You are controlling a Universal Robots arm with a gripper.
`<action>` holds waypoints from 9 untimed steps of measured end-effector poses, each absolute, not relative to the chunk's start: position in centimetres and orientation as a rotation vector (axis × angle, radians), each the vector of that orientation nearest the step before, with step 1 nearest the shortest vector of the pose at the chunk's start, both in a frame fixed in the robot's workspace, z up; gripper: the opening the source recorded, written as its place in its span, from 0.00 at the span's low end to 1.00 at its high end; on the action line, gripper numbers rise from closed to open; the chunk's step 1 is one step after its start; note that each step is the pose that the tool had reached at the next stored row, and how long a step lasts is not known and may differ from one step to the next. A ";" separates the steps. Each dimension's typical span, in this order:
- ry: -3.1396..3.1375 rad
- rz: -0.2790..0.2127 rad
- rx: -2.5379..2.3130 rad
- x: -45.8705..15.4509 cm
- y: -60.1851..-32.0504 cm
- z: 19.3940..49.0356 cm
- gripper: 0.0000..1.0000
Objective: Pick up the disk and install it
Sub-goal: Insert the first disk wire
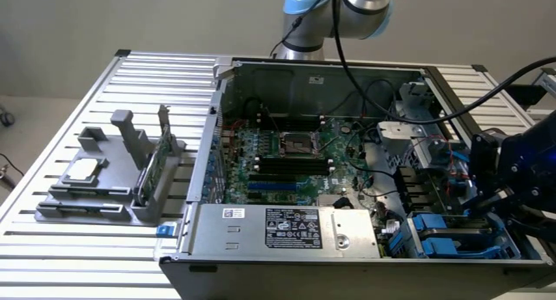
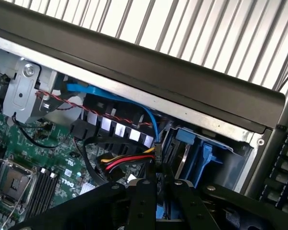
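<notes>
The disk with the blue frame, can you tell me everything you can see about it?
The disk looks like a flat grey metal box held in a bright blue plastic frame. It lies in the drive bay in a corner of the open computer case, low on the exterior view's right. The robot's dark hand hangs close above it; whether they touch is hidden.

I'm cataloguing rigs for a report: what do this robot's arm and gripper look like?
The silver-grey tubular robot arm has rounded joints with a light blue plastic cap. A thick black cable runs toward the wrist. The matte black metal gripper is built of flat bolted bars with visible screw heads.
</notes>
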State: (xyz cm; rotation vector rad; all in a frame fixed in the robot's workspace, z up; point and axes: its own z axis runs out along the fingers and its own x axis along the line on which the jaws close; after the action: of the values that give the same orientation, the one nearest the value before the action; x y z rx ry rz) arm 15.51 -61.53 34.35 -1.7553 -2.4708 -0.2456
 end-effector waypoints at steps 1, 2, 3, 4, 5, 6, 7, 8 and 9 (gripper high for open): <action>-2.464 -0.245 -1.765 15.5 -61.5 34.3 0.16; -2.459 -0.245 -1.773 15.5 -61.5 34.3 0.16; -2.453 -0.244 -1.782 15.5 -61.5 34.3 0.16; -2.448 -0.244 -1.792 15.5 -61.5 34.3 0.16; -2.442 -0.243 -1.801 15.4 -61.5 34.3 0.16; -2.437 -0.243 -1.810 15.4 -61.5 34.3 0.16; -2.432 -0.242 -1.819 15.4 -61.5 34.3 0.16; -2.426 -0.241 -1.828 15.3 -61.5 34.3 0.16; -2.422 -0.240 -1.837 15.3 -61.5 34.3 0.16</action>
State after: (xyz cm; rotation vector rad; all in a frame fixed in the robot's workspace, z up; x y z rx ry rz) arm 15.26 -61.53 34.29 -1.8367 -2.4216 -0.2404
